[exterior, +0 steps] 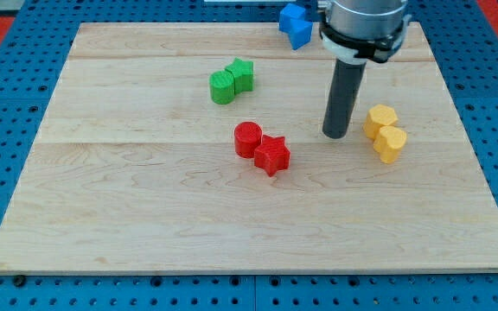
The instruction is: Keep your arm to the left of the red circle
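Red circle block: short red cylinder, flat top, near centre of pale wooden board, touching red star block at its lower right. My tip: bare dark rod end, holds nothing, sits well to view's right of circle, just beside yellow block pair. Step: positioning not yet met. Next: travel to view's left, likely passing above circle, below green block pair, without nudging either. Blue block at top edge.

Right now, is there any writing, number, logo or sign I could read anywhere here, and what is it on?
None: no word, number, brand or sign can be read.
The wooden board is bare.
The red circle, the other coloured blocks and my tip carry no markings.
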Controlling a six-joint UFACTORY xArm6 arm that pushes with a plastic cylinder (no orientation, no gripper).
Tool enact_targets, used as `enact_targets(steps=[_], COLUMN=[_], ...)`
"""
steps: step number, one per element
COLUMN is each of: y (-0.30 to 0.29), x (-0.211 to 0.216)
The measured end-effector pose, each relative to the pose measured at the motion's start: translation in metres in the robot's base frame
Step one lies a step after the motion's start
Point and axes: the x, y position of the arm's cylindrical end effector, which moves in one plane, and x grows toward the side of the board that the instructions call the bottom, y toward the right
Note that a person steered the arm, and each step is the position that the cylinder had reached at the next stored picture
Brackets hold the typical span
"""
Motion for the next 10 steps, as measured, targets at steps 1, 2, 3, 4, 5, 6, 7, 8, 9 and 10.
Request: enact_targets(steps=[1, 2, 3, 4, 5, 6, 7, 8, 9, 10], y=[0.000, 0.000, -0.028, -0.024, -0.016, -0.051, -0.127, -0.184, -0.190, -0.162], x=[0.031, 0.043, 0.049, 0.051, 0.061, 0.077, 0.079, 0.053, -0.005, -0.049])
